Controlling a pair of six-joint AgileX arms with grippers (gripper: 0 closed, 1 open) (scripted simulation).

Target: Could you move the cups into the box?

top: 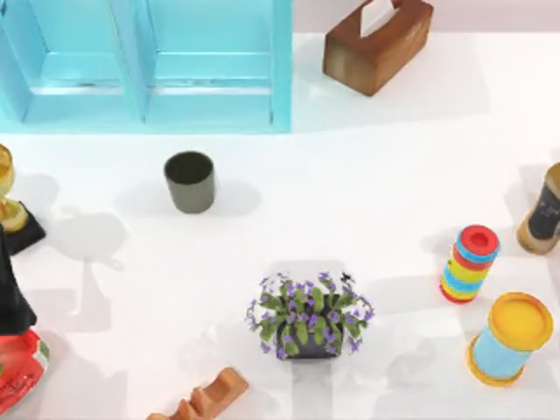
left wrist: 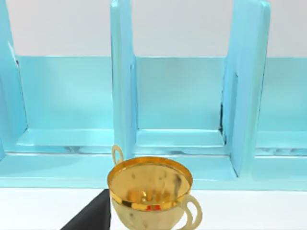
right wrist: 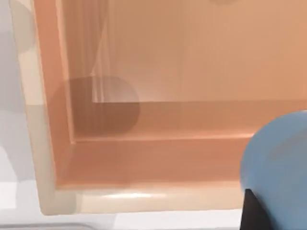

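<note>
— Pose of the arms?
— Left arm held low by the table's left side, wrist aimed level at a shiny gold two-handled trophy cup (left wrist: 149, 191) close ahead. Right arm's wrist tipped down into a peach-orange boxlike recess with a pale rim (right wrist: 144, 143).
— Left gripper and right gripper: spread, pressed together, pinching?
— Cannot tell for either. Just a dark wedge (right wrist: 252, 213) at the edge of the right wrist view, against a bright blue rounded surface (right wrist: 278, 167) very near the camera. Possibly the blue tumbler; not certain.
— Surface and room?
— Smooth white table (top: 350, 175), soft shadows across it, plain pale backdrop behind. Scattered about: brown tissue box (top: 378, 42) at the far edge, potted plant with purple flowers (top: 308, 317) near the middle front, rainbow-striped stacked tower (top: 470, 263) and yellow-lidded blue canister (top: 509, 339) on the right, orange ridged rack (top: 206, 400) at the near edge, red round object (top: 17, 367) at the near left corner.
— And the cups and box, relative to the grippers?
— Large light-blue wooden crate (top: 144, 66) straight ahead of the left wrist, just beyond the trophy, upright divider splitting it into compartments. Dark olive-grey tapered tumbler with a black inside (top: 189, 181) upright on the bare table, outside the crate, near the front of its right compartment yet apart from the wall. Off to one side of the left wrist's line toward the trophy; nearness to either gripper, cannot tell.
</note>
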